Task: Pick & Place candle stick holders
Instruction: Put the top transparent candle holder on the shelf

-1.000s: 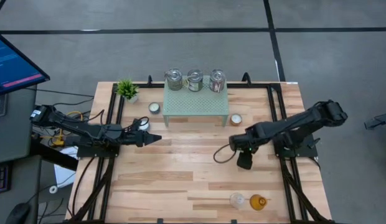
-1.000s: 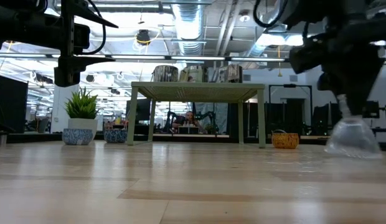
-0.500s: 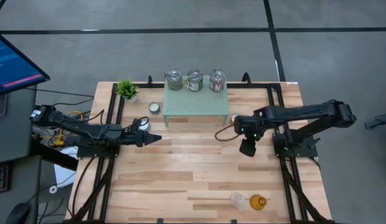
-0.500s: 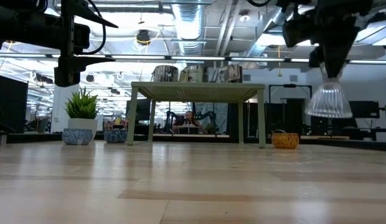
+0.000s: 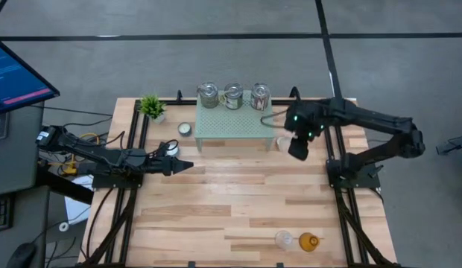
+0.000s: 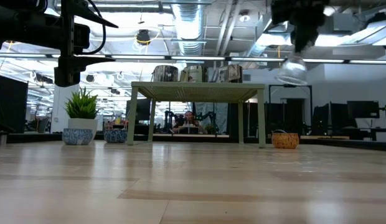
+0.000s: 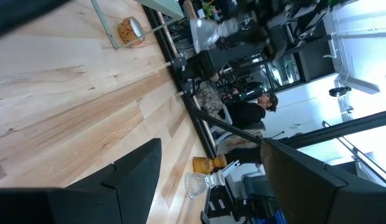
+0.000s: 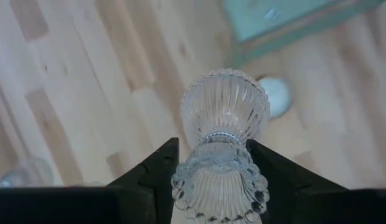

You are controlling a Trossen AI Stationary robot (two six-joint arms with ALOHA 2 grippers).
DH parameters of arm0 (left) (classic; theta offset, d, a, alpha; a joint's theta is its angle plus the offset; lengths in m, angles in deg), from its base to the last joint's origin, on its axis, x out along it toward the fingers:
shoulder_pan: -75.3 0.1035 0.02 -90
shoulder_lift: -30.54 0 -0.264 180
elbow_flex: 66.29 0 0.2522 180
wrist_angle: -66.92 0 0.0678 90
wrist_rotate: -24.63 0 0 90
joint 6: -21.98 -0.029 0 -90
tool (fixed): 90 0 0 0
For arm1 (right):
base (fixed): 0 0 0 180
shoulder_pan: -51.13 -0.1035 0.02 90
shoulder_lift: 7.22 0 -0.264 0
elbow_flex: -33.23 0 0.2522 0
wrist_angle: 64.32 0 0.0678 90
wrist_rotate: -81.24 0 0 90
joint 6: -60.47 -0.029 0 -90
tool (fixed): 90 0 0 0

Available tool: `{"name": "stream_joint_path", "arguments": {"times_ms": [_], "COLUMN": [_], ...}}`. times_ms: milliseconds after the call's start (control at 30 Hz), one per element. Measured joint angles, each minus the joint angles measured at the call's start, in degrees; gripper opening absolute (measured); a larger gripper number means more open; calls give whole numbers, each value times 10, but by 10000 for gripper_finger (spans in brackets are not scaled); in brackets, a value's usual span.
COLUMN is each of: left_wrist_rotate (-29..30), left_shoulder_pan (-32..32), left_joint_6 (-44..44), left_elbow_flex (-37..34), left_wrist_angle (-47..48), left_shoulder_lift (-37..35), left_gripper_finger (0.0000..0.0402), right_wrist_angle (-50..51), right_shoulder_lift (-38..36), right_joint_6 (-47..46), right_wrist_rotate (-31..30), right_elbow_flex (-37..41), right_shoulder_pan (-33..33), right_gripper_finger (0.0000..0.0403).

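My right gripper (image 5: 296, 146) is shut on a clear ribbed glass holder (image 8: 223, 134), high above the table just off the right end of the pale green mesh stand (image 5: 235, 123). The holder also shows in the low view (image 6: 292, 71). Three silvery jars (image 5: 233, 96) stand on top of the stand. An orange tealight cup (image 6: 284, 140) sits on the table by the stand's right leg, and a blue-grey one (image 5: 185, 129) by its left. A clear cup (image 5: 283, 239) and an amber cup (image 5: 309, 241) stand near the front edge. My left gripper (image 5: 186, 165) is open and empty at the table's left. My right gripper pinches the glass holder between its two fingers (image 8: 152, 167), on the scalloped end (image 8: 216, 182) nearest the wrist. The fingers come from above, pointing down. The holder hangs below them, its wide ribbed bowl (image 6: 292, 73) downward, lifted clear of the table.
A small green potted plant (image 5: 152, 106) stands at the back left. Black frame rails (image 5: 134, 134) run along both table sides. Bare wood lies across the table's middle (image 5: 231, 193). A person (image 7: 246, 112) is in the room beyond the table.
My right gripper has gone up and toward the table's far edge, to the right end of the mesh stand, still shut on the glass holder. The holder has risen from near the tabletop to above the level of the stand's top.
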Motion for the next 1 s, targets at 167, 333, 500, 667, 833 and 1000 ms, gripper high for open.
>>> {"name": "stream_joint_path", "arguments": {"times_ms": [167,333,500,667,833,1000], "left_wrist_rotate": [0,0,0,0,0,0], "left_shoulder_pan": [0,0,0,0,0,0], "left_joint_6": [0,1,1,1,-3,-13], "left_elbow_flex": [0,0,0,0,0,0], "left_wrist_angle": [0,0,0,0,0,0], "left_shoulder_lift": [0,0,0,0,0,0], "left_gripper_finger": [275,275,275,275,275,275], "right_wrist_angle": [3,5,5,8,55,61], "right_shoulder_lift": [21,78,157,228,274,294], "right_joint_6": [49,118,177,214,220,233], "right_wrist_rotate": [-16,-28,-27,-27,-23,-11], "right_elbow_flex": [-54,-132,-219,-295,-338,-342], "right_shoulder_pan": [52,87,108,121,126,126], "right_gripper_finger": [152,152,155,152,158,153]}}
